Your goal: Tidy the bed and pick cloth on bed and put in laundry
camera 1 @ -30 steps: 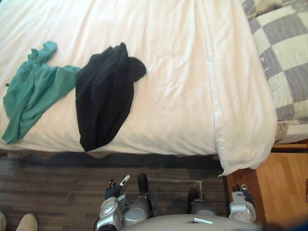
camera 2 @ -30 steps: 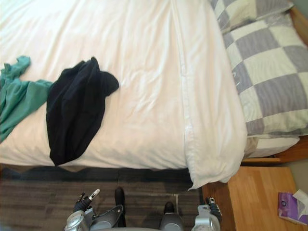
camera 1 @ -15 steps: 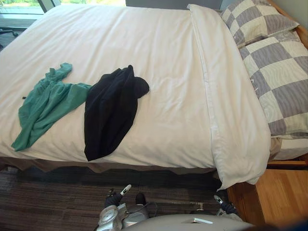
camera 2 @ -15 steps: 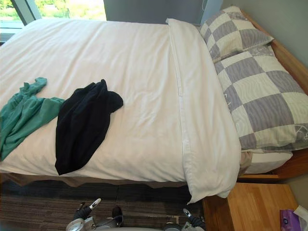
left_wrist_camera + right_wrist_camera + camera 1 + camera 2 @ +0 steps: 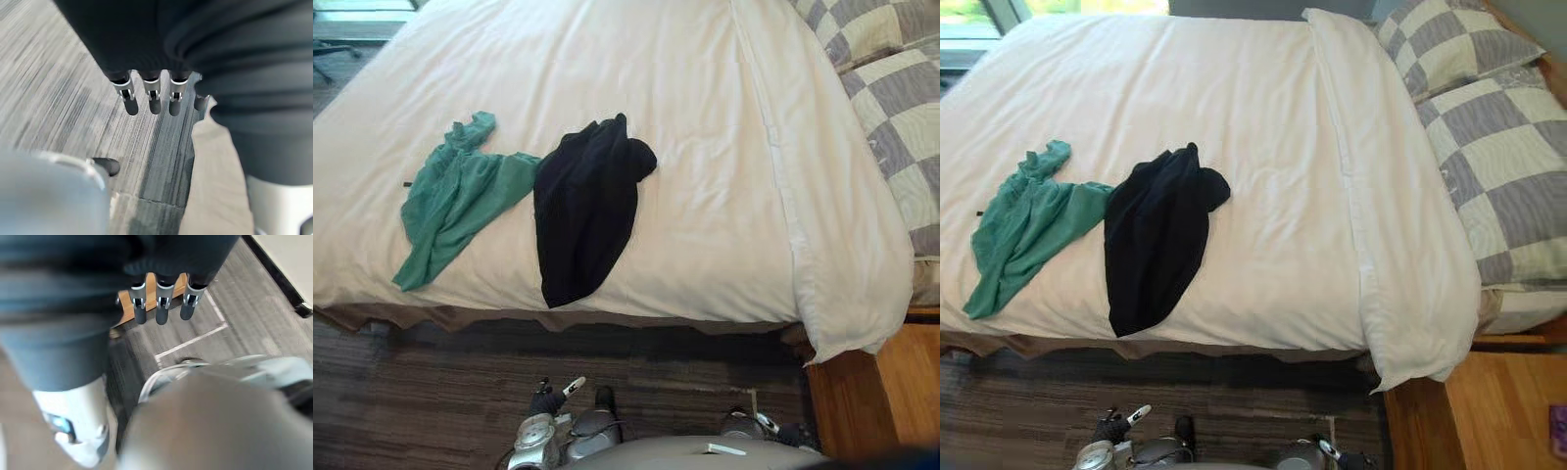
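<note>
Left wrist view, straight fingers (image 5: pixel 152 96), floor (image 5: pixel 58 88)

Past the left robot hand (image 5: pixel 548 399) we see dark striped carpet (image 5: pixel 1038 411) running up to a wide, white-covered bed (image 5: pixel 1234 117). Daylight comes from a window (image 5: pixel 969 12) at the bed's far corner. Beyond the right robot hand (image 5: pixel 162 311), grey-and-cream checked pillows (image 5: pixel 1498 147) lie at the bed's head. Just beside that hand stands what may be a wooden bedside table (image 5: pixel 1489 411).
</note>
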Robot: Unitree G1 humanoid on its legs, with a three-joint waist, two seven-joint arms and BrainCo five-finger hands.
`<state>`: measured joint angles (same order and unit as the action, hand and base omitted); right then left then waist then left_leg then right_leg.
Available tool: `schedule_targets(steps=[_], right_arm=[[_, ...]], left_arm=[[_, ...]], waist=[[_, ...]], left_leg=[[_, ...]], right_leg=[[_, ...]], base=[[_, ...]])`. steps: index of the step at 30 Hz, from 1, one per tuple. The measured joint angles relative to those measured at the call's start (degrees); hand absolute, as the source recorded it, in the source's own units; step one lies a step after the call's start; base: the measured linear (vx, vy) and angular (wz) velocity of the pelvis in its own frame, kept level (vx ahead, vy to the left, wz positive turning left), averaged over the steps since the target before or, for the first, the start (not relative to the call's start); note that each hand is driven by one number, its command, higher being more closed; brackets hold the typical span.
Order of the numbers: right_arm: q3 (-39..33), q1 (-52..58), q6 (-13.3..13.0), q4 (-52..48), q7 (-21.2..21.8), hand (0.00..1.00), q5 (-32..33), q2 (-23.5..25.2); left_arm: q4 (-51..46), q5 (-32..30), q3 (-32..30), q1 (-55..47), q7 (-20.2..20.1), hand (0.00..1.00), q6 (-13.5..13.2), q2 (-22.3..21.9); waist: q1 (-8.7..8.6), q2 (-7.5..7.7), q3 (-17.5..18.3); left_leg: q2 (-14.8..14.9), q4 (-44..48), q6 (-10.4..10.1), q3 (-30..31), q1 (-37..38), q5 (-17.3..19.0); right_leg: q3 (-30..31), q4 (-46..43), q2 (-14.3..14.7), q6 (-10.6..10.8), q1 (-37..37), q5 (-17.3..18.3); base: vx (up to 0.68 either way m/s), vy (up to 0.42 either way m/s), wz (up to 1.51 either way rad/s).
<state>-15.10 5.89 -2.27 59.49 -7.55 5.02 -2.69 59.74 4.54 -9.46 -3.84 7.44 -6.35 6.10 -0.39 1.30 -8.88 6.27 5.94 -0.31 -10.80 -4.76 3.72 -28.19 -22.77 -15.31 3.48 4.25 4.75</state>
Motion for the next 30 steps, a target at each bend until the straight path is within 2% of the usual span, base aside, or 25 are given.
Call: schedule_targets(steps=[1,2,3,4,5,6,8,11,13,15,18,19,20,22,23,24,25,26,27,28,29,30], right_arm=[[0.87,-0.15,-0.06,-0.3,0.09,0.0,-0.35,0.01],[2.48,-1.19,-0.11,-0.8,0.13,0.0,-1.43,-0.05],[4.05,-2.16,-0.55,-1.86,0.19,0.0,-1.98,0.25],[4.86,-2.43,-0.81,-2.37,0.27,0.0,-1.99,0.63],[5.92,-3.56,-1.37,-2.45,0.58,0.0,-2.02,1.36],[6.48,-4.41,-1.64,-2.49,0.86,0.0,-2.5,1.88],[6.88,-6.11,-1.78,-1.85,1.0,0.0,-2.98,1.64],[7.34,-7.53,-1.76,-1.47,1.21,0.0,-3.84,0.44],[7.37,-8.05,-1.51,-0.65,1.0,0.0,-4.12,-0.08],[7.09,-8.15,-1.35,0.07,0.42,0.0,-4.14,-0.77],[6.21,-8.07,-1.15,0.04,0.0,0.0,-4.13,-1.23],[5.84,-7.72,-1.15,-0.08,-0.05,0.0,-3.94,-1.47],[5.61,-7.72,-1.18,-0.15,-0.12,0.0,-4.03,-1.57],[5.69,-7.63,-1.27,0.02,-0.47,0.0,-4.09,-2.51],[5.77,-7.33,-1.26,0.04,-0.46,0.0,-4.12,-2.79],[5.78,-6.87,-1.68,0.06,-0.46,0.0,-4.13,-3.52],[5.64,-7.11,-1.73,0.21,-0.36,0.0,-4.1,-3.41],[4.62,-6.44,-1.67,1.19,0.17,0.0,-4.05,-0.76],[2.82,-6.06,-1.81,1.0,0.57,0.0,-4.35,0.88],[2.2,-6.15,-1.65,1.0,0.64,0.0,-4.28,1.12],[2.65,-6.12,-1.25,-0.01,0.4,0.0,-4.32,1.28],[2.96,-6.14,-1.11,-0.47,0.3,0.0,-4.31,1.02]], left_arm=[[0.0,-0.75,0.4,-0.01,0.0,0.0,0.02,0.29],[0.0,-1.57,0.59,0.16,-0.03,0.0,0.13,0.45],[0.02,-2.08,0.98,0.57,-0.05,0.0,0.59,0.22],[0.02,-2.37,1.18,0.73,-0.05,0.0,0.73,-0.12],[-0.1,-3.24,1.68,1.13,-0.04,0.0,0.67,-0.67],[-0.07,-4.0,2.34,1.7,-0.07,0.0,0.66,-1.82],[-0.53,-4.17,2.2,1.88,0.02,0.0,0.15,-3.81],[-1.99,-3.68,2.71,2.46,-0.02,0.0,-0.62,-4.62],[-2.28,-2.72,2.75,2.51,0.04,0.0,-0.84,-4.78],[-2.38,-2.87,2.66,2.56,0.09,0.0,-1.47,-4.68],[-2.46,-2.76,2.24,2.78,0.06,0.0,-1.65,-3.38],[-2.55,-2.65,2.1,2.79,0.27,0.0,-1.76,-2.98],[-2.57,-2.64,2.09,2.79,0.39,0.0,-1.79,-2.89],[-2.54,-2.59,2.14,2.7,1.0,0.0,-1.89,-2.78],[-2.5,-2.52,2.22,2.67,1.44,0.0,-1.89,-3.01],[-2.16,-1.74,2.28,2.41,1.82,0.0,-1.84,-3.69],[-2.15,-1.46,2.33,2.5,1.79,0.0,-1.81,-3.45],[-2.19,-1.23,2.63,2.41,2.06,0.0,-1.9,-1.81],[-2.19,-1.22,2.66,2.47,2.54,0.0,-1.87,-0.42],[-1.57,-0.95,2.72,2.64,2.56,0.0,-1.7,0.0],[-0.96,-0.47,2.89,1.96,2.63,0.0,-1.54,0.0],[-0.95,-0.38,2.84,1.7,2.62,0.0,-1.51,0.09]], waist=[[-0.07,-0.02,-0.01],[-0.2,-0.04,-0.06],[-0.18,0.02,-0.33],[-0.18,0.11,-0.49],[-0.13,0.43,-0.93],[-0.08,-0.6,-1.95],[0.31,-1.92,-2.96],[0.59,-3.34,-5.0],[1.04,-3.77,-5.62],[1.08,-3.53,-5.77],[-0.02,-1.84,-6.73],[-0.32,-1.53,-6.91],[-0.37,-1.52,-6.92],[-0.61,-1.84,-6.72],[-0.58,-2.27,-6.42],[-0.37,-4.07,-5.23],[-0.22,-3.44,-5.2],[-0.34,-0.22,-4.15],[-0.09,0.4,-3.48],[0.01,0.46,-3.37],[0.33,-0.31,-3.15],[0.31,-0.28,-3.09]], left_leg=[[-0.01,-0.32,0.27,-0.22,0.2,-0.21],[-0.3,-1.0,0.65,-0.9,0.37,-0.59],[-1.23,-1.12,0.85,-1.35,0.45,-0.76],[-1.97,-1.21,1.03,-1.44,0.63,-0.88],[-3.46,-1.99,1.18,-1.53,1.5,-1.1],[-4.44,-3.47,1.22,-1.64,2.47,-2.13],[-4.9,-3.53,1.18,-2.77,2.36,-2.51],[-3.93,6.32,-1.04,-2.36,-3.34,-0.02],[-2.98,9.42,-2.39,-4.79,-5.59,1.71],[-1.37,11.05,-1.18,-6.55,-6.3,3.13],[3.1,13.47,-2.11,-5.37,-6.31,3.85],[6.91,14.15,-2.44,-3.15,-6.46,3.82],[8.35,14.28,-2.51,-1.88,-6.53,3.78],[12.65,14.31,-2.52,3.9,-6.51,3.72],[13.28,14.19,-2.41,5.04,-6.49,3.61],[13.42,13.69,-7.92,6.13,-6.18,5.59],[12.25,14.93,-14.29,6.11,-6.54,5.85],[8.38,18.0,-12.29,5.64,-7.96,7.73],[6.33,21.19,-11.14,6.16,-9.36,9.57],[5.66,21.54,-10.33,5.84,-9.26,10.07],[4.23,18.1,-7.46,2.92,-6.25,10.22],[4.17,16.64,-6.4,1.9,-5.06,9.66]], right_leg=[[0.96,-0.53,2.29,0.14,-0.07,1.73],[2.91,0.61,6.8,0.21,-0.16,4.24],[4.76,5.12,10.28,-0.41,-1.38,5.29],[5.08,8.14,10.95,-1.02,-2.92,5.46],[6.41,11.87,10.83,-2.03,-5.42,5.82],[7.28,13.29,9.99,-2.73,-6.36,6.23],[8.07,14.55,9.71,-2.78,-6.52,6.28],[7.24,13.25,8.81,-2.74,-5.46,6.26],[6.94,12.35,7.99,-2.79,-4.21,6.3],[7.33,10.53,6.64,-2.65,-2.68,6.46],[9.05,6.21,1.98,-1.0,-0.24,6.96],[10.14,4.66,-0.29,1.07,0.95,7.07],[10.51,4.05,-1.16,1.92,1.41,7.22],[11.96,1.04,-5.27,6.73,2.07,8.14],[12.4,0.75,-6.14,8.26,2.12,8.02],[13.15,0.92,-7.56,10.32,2.15,7.33],[13.83,1.91,-8.97,10.59,1.66,6.52],[15.14,6.25,-11.24,10.5,-0.05,2.22],[14.88,9.03,-12.47,10.51,-1.4,-5.15],[14.88,8.74,-13.1,9.44,-1.31,-8.57],[10.38,5.21,-15.34,-5.73,1.9,-15.38],[8.28,3.0,-15.56,-8.03,2.85,-13.63]], base=[[0.06,0.134,-0.33],[0.02,0.075,-0.24],[0.01,0.052,-0.2],[0.0,0.01,-0.12],[0.0,0.0,0.0],[0.0,0.0,0.0],[-0.1,0.013,-0.1],[-0.11,0.027,0.09],[-0.09,0.097,0.11],[-0.04,0.166,-0.07],[0.0,0.264,-0.05],[0.0,0.369,-0.04],[0.01,0.513,0.0],[0.02,0.546,0.08],[0.07,0.815,0.07],[0.08,0.741,0.07],[0.14,0.846,0.18],[0.16,0.632,0.28],[0.14,0.584,0.27],[0.14,0.672,0.01],[0.12,0.511,-0.17],[0.14,0.46,-0.26]])
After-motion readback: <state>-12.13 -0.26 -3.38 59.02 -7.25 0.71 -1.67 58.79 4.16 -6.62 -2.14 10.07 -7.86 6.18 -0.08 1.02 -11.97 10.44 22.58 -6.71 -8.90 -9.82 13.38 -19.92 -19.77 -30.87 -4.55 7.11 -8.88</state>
